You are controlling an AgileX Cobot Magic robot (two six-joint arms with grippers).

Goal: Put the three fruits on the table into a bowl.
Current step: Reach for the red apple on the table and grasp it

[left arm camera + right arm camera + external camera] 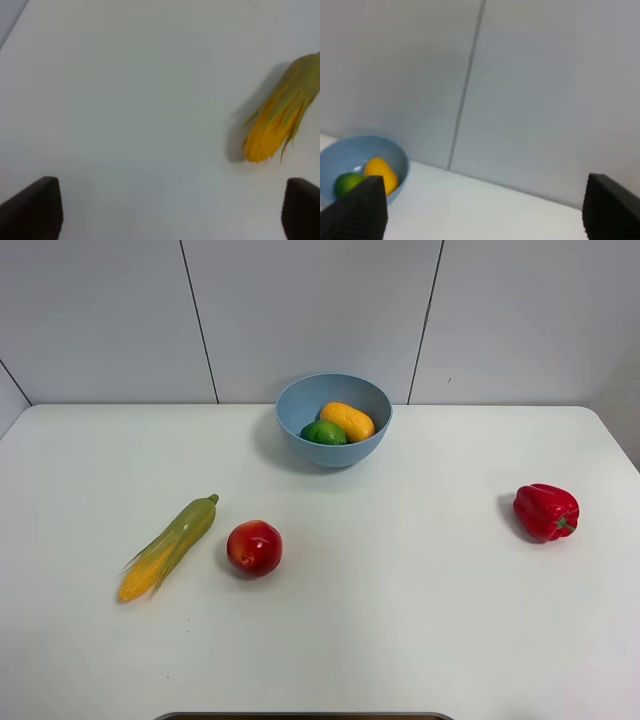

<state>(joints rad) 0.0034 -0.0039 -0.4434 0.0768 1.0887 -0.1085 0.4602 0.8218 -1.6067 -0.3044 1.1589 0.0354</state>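
The light-blue bowl [335, 454] stands at the back middle of the white table [400, 600]. Inside it lie the green lime [325, 433] and the yellow-orange mango-like fruit [347, 421]. The red apple-like fruit [254, 547] rests on the table, front left of the bowl. Neither arm shows in the exterior high view. My left gripper [167, 212] is open over bare tabletop with nothing between its fingers. My right gripper [484, 212] is open too, facing the back wall, with the bowl [345, 152], lime [347, 183] and mango [381, 175] off to one side.
A green-husked corn cob [170, 546] lies just left of the apple; its yellow tip [267, 135] shows beside my left gripper. A red bell pepper [545, 511] sits at the right. A grey panelled wall [320, 310] rises behind the table.
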